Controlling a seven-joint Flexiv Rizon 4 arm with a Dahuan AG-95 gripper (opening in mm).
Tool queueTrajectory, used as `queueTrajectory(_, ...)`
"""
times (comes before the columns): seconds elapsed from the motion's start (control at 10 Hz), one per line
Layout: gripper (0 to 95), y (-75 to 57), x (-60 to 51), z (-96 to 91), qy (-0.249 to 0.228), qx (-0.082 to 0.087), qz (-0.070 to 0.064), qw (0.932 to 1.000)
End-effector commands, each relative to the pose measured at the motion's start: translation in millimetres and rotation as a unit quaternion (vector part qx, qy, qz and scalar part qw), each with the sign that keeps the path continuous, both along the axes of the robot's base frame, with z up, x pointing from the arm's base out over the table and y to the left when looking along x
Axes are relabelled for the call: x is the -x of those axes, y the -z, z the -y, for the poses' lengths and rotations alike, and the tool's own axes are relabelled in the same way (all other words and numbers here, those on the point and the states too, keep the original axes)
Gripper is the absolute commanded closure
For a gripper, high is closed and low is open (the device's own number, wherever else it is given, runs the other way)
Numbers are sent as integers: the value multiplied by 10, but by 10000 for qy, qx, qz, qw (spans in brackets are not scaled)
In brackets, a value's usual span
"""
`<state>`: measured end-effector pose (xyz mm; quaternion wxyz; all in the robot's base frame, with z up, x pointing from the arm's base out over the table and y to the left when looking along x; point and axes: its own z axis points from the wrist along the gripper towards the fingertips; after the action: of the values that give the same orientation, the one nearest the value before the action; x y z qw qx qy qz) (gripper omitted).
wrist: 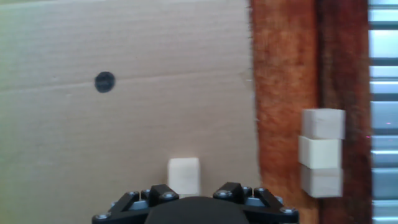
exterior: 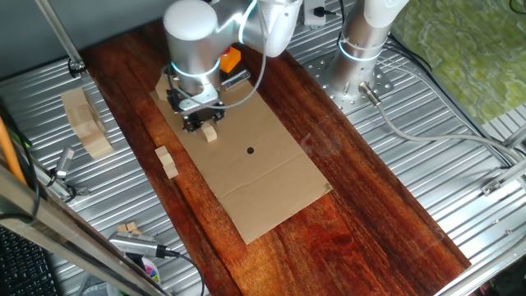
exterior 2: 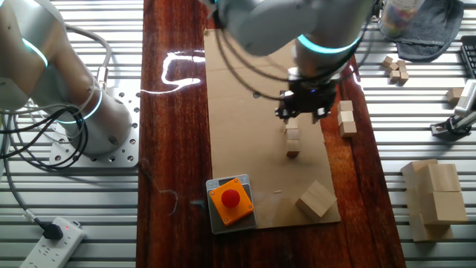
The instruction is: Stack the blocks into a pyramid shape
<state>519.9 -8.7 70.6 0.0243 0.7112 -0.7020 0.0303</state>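
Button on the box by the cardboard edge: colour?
Red button on an orange box; clearest in the other fixed view.

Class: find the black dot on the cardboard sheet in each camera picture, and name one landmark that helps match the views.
One fixed view: black dot at mid-sheet, right of the gripper.
Other fixed view: not visible; probably behind the arm.
Hand view: dot upper left.
Shared landmark: the cardboard sheet.

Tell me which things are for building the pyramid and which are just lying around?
For the job:
- small block on the cardboard
- row of blocks beside the cardboard

Lying about:
- red button box
- big wood chunk
- large wooden slabs
- power strip
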Motion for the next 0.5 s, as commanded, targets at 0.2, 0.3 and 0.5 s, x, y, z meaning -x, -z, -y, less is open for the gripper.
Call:
queueTrajectory(0.2,380,-39,-210,20,5,35,2,10000)
queueTrajectory(0.3,380,-42,-301,40,-8,33,5,10000)
queueTrajectory(0.5,380,51,-607,45,71,41,29,10000)
